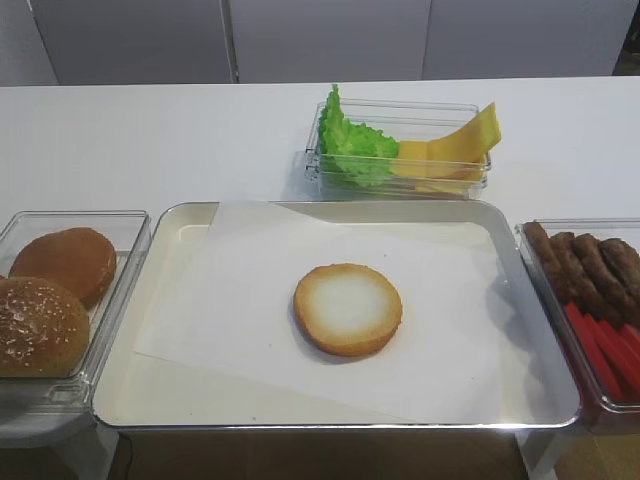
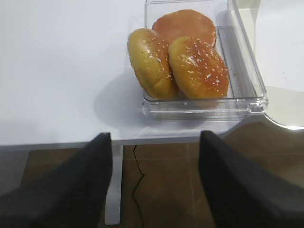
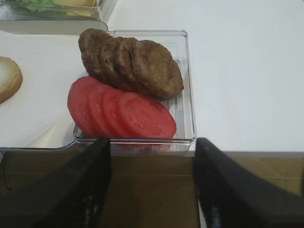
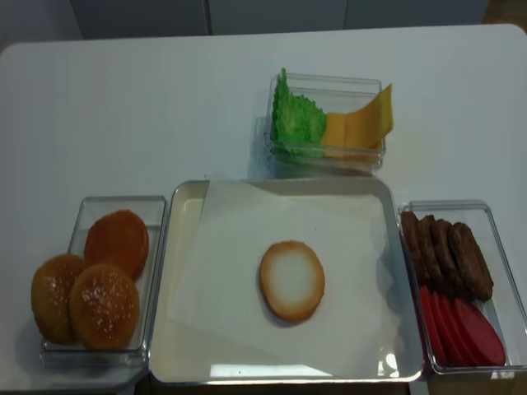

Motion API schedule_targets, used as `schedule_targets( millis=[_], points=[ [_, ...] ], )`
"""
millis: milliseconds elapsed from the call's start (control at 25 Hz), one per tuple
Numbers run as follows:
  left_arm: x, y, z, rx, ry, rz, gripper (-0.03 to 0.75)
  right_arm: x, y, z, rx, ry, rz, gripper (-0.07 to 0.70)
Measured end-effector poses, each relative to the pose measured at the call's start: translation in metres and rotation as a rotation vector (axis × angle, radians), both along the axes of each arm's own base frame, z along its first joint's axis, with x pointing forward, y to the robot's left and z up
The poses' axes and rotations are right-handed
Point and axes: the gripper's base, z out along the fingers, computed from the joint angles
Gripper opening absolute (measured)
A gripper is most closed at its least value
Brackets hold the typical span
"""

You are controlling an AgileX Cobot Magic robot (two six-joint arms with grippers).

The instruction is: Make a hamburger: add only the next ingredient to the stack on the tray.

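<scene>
Left jaws wide open, right likewise, both empty

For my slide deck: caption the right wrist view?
Open right gripper facing a container of patties and tomato slices.

table (image 1: 150,130): white | floor (image 2: 156,190): brown | wall panels (image 1: 330,40): pale grey

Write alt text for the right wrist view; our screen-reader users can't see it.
A clear plastic container on a white table holds overlapping brown patties behind red tomato slices. The bun half on the tray shows at left; the right hand hangs open below.
</scene>
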Motion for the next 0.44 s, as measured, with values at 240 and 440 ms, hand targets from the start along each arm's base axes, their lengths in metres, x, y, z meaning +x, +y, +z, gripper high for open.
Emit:
schedule_targets(
  millis=[240,440],
  points=[
    [0.0006,0.0001,0.0002,0.001,-0.007,0.000,0.428,0.0000,0.0000,0.0000,0.000,0.000,0.000,0.431],
    [0.0007,0.0001,0.0004,0.002,-0.009,-0.003,0.428,0.0000,0.0000,0.0000,0.002,0.000,-0.001,0.431]
  ],
)
